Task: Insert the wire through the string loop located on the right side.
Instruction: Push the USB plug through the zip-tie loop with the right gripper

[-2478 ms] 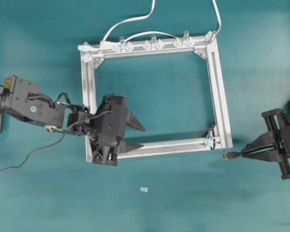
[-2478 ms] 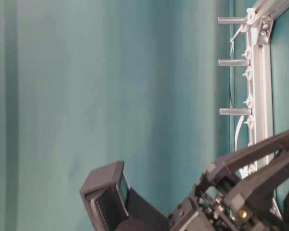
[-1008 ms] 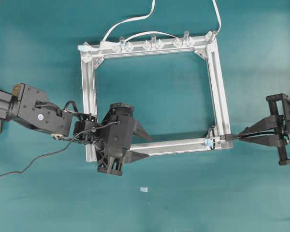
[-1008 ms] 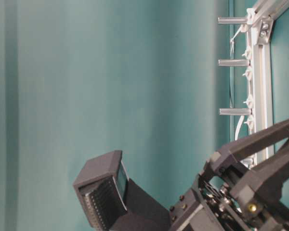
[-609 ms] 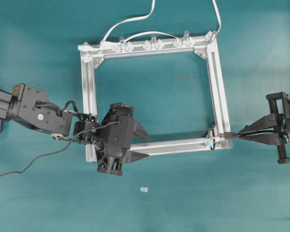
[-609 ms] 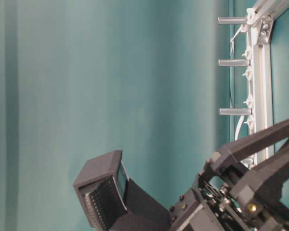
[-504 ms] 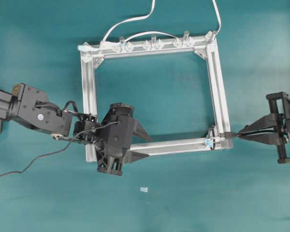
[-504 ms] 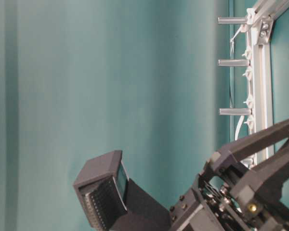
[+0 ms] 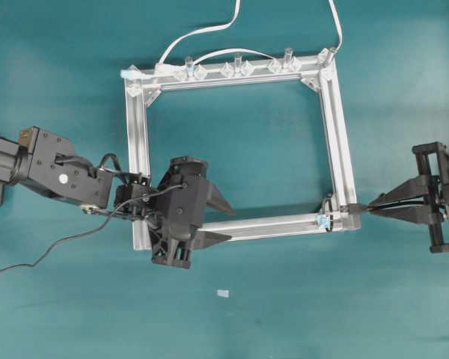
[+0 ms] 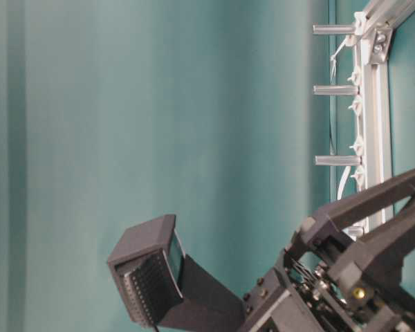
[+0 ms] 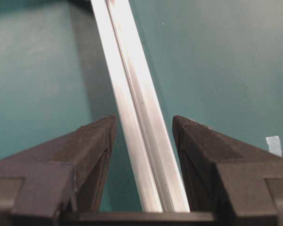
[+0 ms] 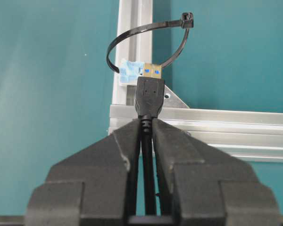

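Right claw [image 12: 147, 129]: clamped on wire [image 12: 148, 96], plug tip at string loop [image 12: 146, 35]; wire's length hidden. Left claw [image 11: 142, 125]: apart, straddling frame rail [image 11: 132, 108].

No text, label, brand, number or sign can be read in any view. The frame [image 9: 337, 149], the wire [image 12: 150, 101] and both grippers carry no legible marking; the small pale scrap [image 9: 223, 294] on the table is blank as far as it can be made out.
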Robot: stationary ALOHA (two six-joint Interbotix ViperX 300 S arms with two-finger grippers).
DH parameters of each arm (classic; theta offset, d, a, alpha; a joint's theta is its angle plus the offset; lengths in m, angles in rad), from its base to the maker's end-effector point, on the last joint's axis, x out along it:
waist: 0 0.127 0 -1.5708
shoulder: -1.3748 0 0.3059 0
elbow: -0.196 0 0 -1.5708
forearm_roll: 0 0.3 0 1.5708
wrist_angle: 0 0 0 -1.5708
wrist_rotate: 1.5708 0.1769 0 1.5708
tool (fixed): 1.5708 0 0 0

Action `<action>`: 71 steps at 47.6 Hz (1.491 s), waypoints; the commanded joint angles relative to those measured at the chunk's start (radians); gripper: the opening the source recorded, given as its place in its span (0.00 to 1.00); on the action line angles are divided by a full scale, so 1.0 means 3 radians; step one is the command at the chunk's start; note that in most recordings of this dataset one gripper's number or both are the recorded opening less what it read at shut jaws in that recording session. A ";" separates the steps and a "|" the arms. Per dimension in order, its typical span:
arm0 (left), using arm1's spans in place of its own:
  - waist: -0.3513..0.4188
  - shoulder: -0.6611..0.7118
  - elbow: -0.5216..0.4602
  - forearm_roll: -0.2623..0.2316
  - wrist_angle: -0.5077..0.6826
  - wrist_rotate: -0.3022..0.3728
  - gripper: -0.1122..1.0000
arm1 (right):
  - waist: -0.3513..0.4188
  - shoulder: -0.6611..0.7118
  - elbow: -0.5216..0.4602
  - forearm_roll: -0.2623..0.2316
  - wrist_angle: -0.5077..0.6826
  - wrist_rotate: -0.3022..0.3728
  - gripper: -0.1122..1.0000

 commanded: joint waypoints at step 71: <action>0.0097 -0.0041 -0.0092 0.0010 -0.0015 0.0000 0.55 | -0.0005 0.1079 -0.0675 -0.0107 -0.0363 -0.0015 0.21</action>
